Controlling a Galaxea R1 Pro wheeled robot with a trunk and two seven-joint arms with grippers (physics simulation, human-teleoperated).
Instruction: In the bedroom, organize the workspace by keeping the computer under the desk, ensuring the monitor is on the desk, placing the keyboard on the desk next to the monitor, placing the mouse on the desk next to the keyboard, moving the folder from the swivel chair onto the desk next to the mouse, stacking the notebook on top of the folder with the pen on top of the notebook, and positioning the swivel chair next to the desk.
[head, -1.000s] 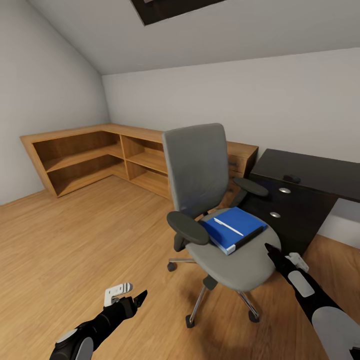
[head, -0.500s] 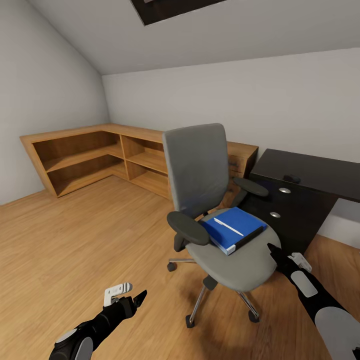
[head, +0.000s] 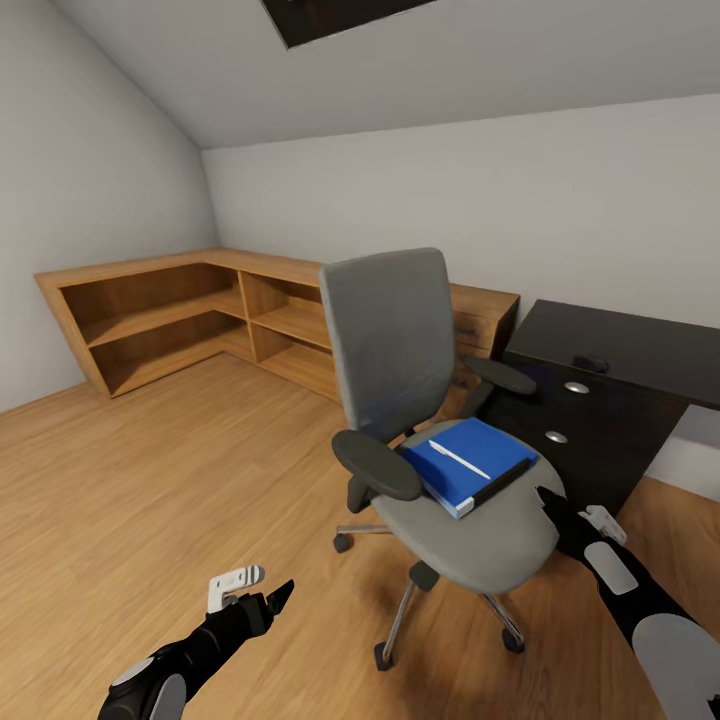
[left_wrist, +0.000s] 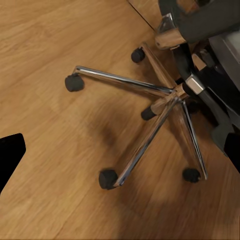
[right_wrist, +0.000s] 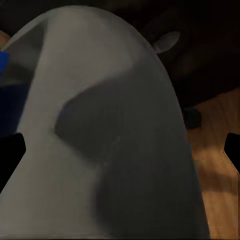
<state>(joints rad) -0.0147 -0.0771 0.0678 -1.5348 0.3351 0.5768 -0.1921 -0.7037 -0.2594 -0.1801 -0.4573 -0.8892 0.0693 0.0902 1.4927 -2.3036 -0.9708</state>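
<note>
Since half a second ago your head view has shifted a little: the swivel chair (head: 440, 440) and the desk (head: 620, 350) sit slightly lower and further right in the picture, which reads as camera motion, while your arms hold nearly the same places. Your right gripper (head: 550, 497) hangs just beside the front edge of the chair seat; whether it touches I cannot tell, and its jaws stand wide open, empty. Your left gripper (head: 278, 596) hovers low over the floor (head: 150, 480), well apart from the chair, fingers wide apart, holding nothing. The folder (head: 468, 462) lies on the seat with a white pen (head: 458, 459) on top. The oak shelving unit (head: 190, 315) lines the wall behind.
</note>
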